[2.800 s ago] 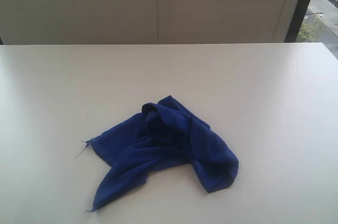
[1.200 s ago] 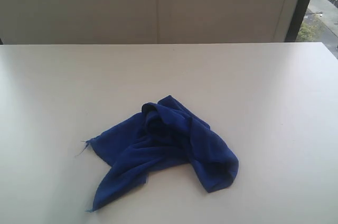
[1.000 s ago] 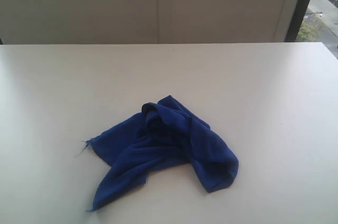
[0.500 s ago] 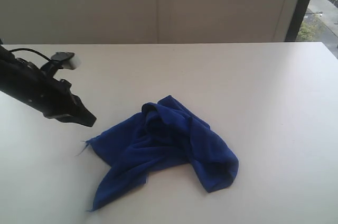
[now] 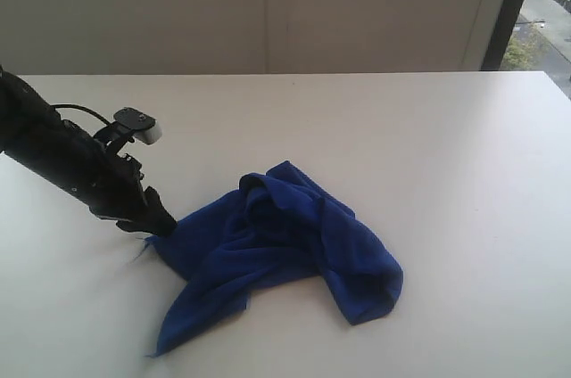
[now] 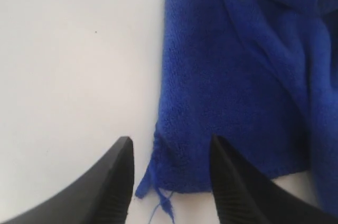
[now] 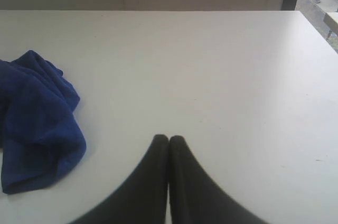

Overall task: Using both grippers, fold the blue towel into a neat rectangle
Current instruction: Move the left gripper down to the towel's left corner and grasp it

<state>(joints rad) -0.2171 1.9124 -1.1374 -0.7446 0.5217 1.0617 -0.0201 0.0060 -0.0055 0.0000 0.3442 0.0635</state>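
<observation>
the crumpled royal-blue terry towel (image 5: 285,244) lies heaped near the middle of the pale white surface (image 5: 401,128). the black left arm (image 5: 71,164) holds its jaws parted around the towel's frayed corner (image 6: 158,176), gripping nothing. it should sink low, then pinch only that single layer at the hem. the right jaws are pressed together, empty, clear of the cloth.

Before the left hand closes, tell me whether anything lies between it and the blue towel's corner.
Nothing visible does. The left hand is open, its fingers either side of the frayed corner of the blue towel.
</observation>
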